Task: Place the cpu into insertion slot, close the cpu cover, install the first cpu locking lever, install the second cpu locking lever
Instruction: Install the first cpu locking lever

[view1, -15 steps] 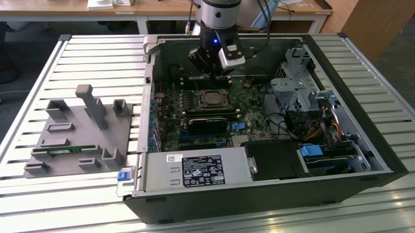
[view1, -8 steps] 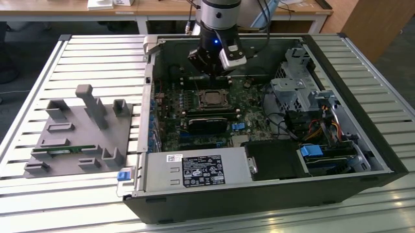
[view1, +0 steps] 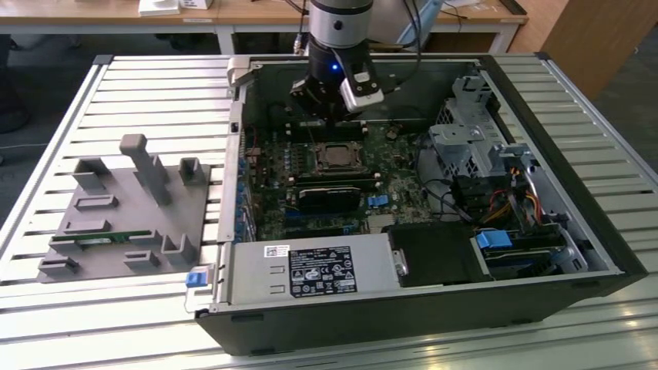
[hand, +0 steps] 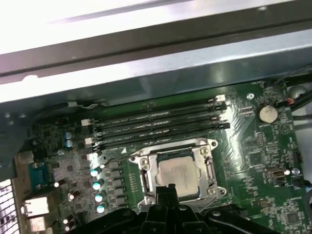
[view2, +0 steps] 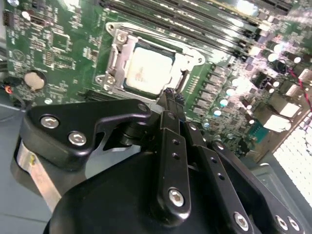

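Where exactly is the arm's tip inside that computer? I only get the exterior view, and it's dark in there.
Observer: In the second wrist view the gripper sits right at the edge of the chip's socket; I can't tell if it touches.
Operator: Is the chip in?
Observer: Yes. The chip lies in the socket, with the metal frame down around it.
Operator: Anything else nearby?
Observer: In the first wrist view, four long slots run side by side next to the socket.
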`<state>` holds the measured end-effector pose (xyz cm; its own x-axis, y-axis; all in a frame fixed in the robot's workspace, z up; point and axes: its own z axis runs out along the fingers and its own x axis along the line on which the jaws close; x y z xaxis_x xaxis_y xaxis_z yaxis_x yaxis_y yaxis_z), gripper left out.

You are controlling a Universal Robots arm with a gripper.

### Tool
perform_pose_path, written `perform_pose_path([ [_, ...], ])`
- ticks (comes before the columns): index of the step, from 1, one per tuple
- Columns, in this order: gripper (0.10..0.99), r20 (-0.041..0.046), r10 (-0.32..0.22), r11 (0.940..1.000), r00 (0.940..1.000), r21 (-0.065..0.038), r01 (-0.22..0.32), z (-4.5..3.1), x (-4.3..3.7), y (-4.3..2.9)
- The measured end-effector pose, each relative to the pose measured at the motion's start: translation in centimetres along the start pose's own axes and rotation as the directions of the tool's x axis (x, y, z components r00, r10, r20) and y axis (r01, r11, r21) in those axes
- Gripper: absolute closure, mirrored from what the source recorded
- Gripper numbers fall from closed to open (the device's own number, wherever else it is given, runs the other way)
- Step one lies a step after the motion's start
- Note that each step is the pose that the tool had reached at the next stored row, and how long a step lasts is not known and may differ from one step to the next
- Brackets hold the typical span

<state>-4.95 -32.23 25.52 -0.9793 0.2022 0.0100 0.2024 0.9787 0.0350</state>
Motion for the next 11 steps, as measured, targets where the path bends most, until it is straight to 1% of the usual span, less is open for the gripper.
perform_pose_path([
  [4,0.98,0.0012,0.0,1.0,1.0,0.0,0.0,0.01,0.86,-0.18],
  [7,0.98,0.0102,-0.001,1.0,0.9999,-0.002,0.001,0.0,1.49,-0.31],
  [10,0.98,0.0192,-0.012,0.9999,0.9997,-0.008,0.012,0.01,1.57,-0.32],
  [11,0.98,0.0234,-0.017,0.9998,0.9996,-0.011,0.017,0.02,1.57,-0.32],
])
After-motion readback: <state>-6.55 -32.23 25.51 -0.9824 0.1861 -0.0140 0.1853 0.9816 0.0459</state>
